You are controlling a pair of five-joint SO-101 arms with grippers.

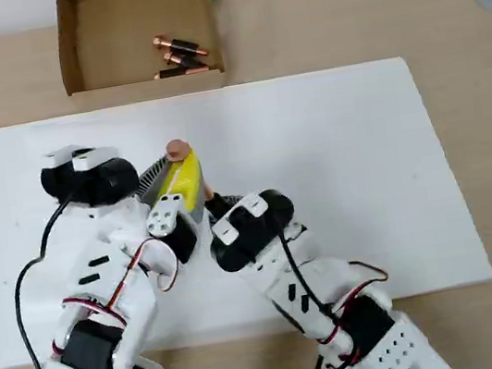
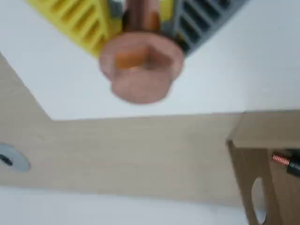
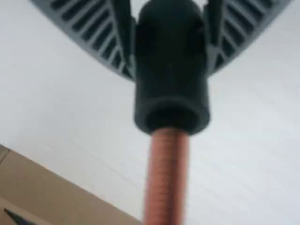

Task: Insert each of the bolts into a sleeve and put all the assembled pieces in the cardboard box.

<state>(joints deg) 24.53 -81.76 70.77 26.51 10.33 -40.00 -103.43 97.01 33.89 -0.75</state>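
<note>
The left tool (image 2: 143, 26) clamps the bolt (image 2: 140, 70), its thread at the mouth of the sleeve (image 3: 171, 103) pinched by the right tool (image 3: 169, 44).

Both arms are shown rising from side-by-side bases and folded forward. The left arm (image 1: 109, 262) is angled inward and the right arm (image 1: 297, 270) is angled toward it, so that the two wrists lie close together. The left end effector (image 1: 174, 163) is held closed: a bolt (image 2: 140, 70) is clamped just behind its head between a yellow finger (image 2: 70, 18) and a grey finger (image 2: 206, 18). The right end effector (image 3: 171, 18) is likewise closed, with a sleeve (image 3: 171, 89) gripped between two grey fingers (image 3: 84, 28).
</note>
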